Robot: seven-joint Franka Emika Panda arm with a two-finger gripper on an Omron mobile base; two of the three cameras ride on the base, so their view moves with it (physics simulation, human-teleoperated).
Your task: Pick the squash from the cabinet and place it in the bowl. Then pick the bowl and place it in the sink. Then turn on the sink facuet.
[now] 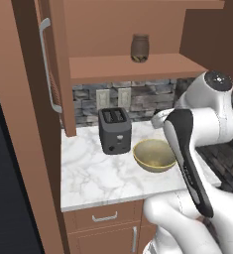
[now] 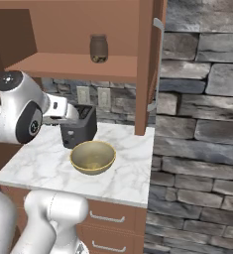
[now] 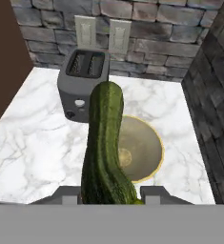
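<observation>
I am pinching the squash (image 3: 104, 147) between the fingers of my hand (image 3: 108, 194), its dark green length pointing out ahead of me. It is hanging above the bowl (image 3: 141, 148), which is sitting on the marble surface (image 3: 32, 138) just beside the toaster (image 3: 82, 81). Above, a brown jar (image 1: 140, 48) is standing on the shelf of the cabinet (image 1: 133, 67).

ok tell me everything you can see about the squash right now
The squash is dark green with a mottled, glossy skin, long, slightly curved and rounded at its far end. The end effector is shut on its near end, so it juts out along the hand view, held in the air over the marble counter, overlapping the yellowish bowl and the toaster.
</observation>
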